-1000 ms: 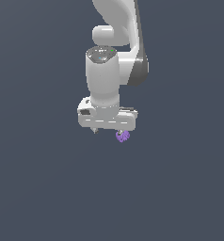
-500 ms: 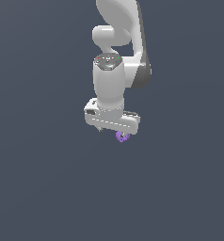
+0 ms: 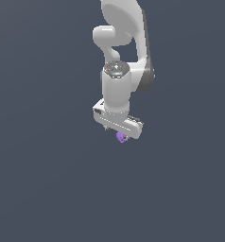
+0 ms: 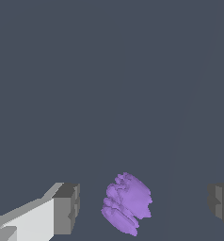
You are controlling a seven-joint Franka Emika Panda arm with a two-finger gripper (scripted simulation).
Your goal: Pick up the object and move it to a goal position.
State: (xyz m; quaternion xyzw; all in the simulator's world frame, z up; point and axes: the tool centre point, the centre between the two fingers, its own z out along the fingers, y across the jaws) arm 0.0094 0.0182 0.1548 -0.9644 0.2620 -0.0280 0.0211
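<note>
One white robot arm (image 3: 126,56) is in the scene, carrying one gripper (image 4: 144,205). That gripper has two fingers, both showing in the wrist view: one with a grey pad on a white body (image 4: 67,208), and a second grey pad (image 4: 221,201) opposite. One purple lumpy blob (image 4: 127,203) is present, also seen once in the exterior view (image 3: 121,137).
</note>
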